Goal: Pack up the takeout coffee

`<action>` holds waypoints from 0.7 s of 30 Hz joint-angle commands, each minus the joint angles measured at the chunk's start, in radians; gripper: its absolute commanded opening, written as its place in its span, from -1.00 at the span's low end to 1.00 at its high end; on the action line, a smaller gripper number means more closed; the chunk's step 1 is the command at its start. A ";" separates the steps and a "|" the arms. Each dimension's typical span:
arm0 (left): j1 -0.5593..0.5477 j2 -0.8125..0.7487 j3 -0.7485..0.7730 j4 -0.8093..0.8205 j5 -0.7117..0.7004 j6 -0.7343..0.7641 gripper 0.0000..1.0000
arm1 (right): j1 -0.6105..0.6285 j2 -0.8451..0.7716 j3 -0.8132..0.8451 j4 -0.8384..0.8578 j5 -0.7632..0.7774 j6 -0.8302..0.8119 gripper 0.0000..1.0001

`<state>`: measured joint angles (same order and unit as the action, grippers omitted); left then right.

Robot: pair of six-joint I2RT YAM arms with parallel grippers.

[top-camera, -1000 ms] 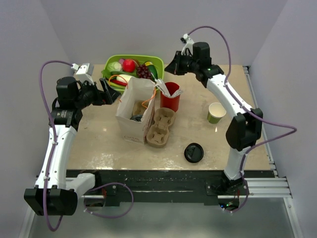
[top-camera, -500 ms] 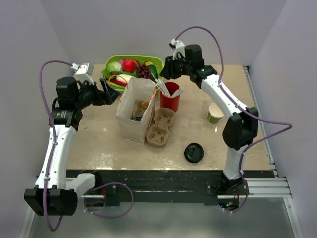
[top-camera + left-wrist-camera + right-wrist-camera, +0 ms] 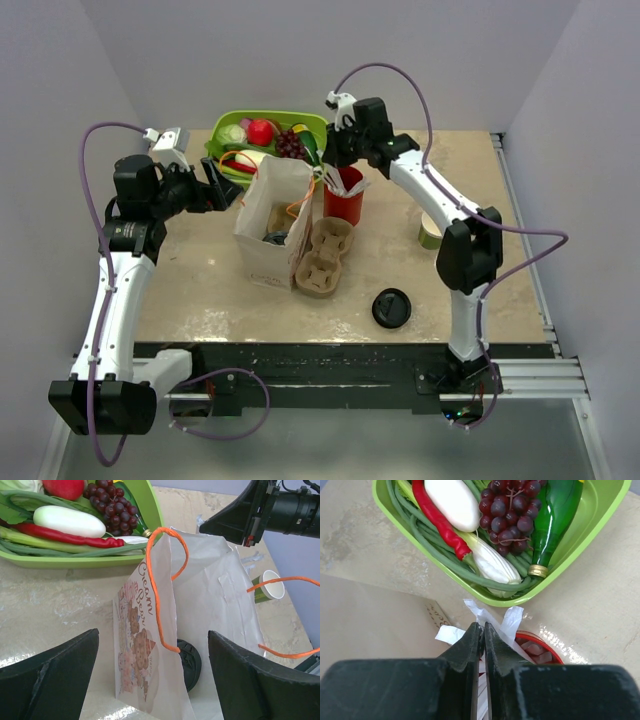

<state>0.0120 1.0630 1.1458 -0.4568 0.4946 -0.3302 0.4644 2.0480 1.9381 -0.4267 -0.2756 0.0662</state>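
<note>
Green tray [image 3: 270,115] at 11 o'clock on table [image 3: 200,290]: grapes [image 3: 507,510], red chilli [image 3: 437,522], green bottle [image 3: 555,515]. White paper bag [image 3: 262,255] upright at tray's 6. Cardboard carrier [image 3: 322,258] touches the bag's 4 o'clock side. Red cup [image 3: 345,207] with white sticks [image 3: 340,180] at carrier's 12.

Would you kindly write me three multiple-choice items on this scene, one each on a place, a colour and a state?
1. Where is the black lid?
A. on the green cup
B. flat on the table, right of the cup carrier
C. in the green tray

2. What colour is the cup that holds the white sticks?
A. red
B. blue
C. brown

3. How is the left hand?
A. shut on the bag's handle
B. shut on a cup
C. open, holding nothing

Key: 1 B, it lies alone on bare tabletop; 2 A, its wall shows red from above; 3 C, its fingers stand wide apart in the left wrist view.
</note>
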 commanded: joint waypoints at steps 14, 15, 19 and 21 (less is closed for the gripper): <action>0.000 -0.008 -0.012 0.035 0.021 0.000 0.87 | 0.000 -0.118 -0.025 0.009 0.015 -0.012 -0.67; 0.000 -0.008 -0.012 0.035 0.021 0.000 0.87 | 0.000 -0.115 -0.031 0.012 0.013 -0.012 -0.67; 0.002 -0.008 -0.015 0.035 0.022 0.000 0.87 | 0.002 -0.098 -0.034 0.016 0.015 -0.017 -0.67; 0.000 -0.009 -0.017 0.035 0.022 0.000 0.87 | 0.000 -0.089 -0.028 0.013 0.013 -0.023 -0.66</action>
<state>0.0120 1.0630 1.1343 -0.4568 0.4976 -0.3302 0.4644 1.9518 1.9053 -0.4252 -0.2604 0.0654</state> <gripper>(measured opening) 0.936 0.166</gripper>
